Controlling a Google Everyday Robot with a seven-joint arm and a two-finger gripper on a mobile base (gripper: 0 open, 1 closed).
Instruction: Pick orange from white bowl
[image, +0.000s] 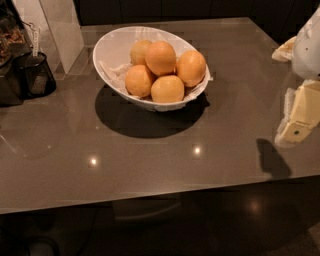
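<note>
While the gripper (299, 116) hangs above the right edge of the counter (150, 155), it is fully open and holds nothing. We note the white bowl (107, 50) near the far edge; the orange (160, 57) lies topmost among five alike, well apart from the gripper.

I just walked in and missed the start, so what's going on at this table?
A robot is set to pick an orange, but nothing is in hand yet. Its gripper hangs at the right edge of the view over the table, well apart from the white bowl. All five oranges sit piled in the bowl on crumpled paper.
</note>
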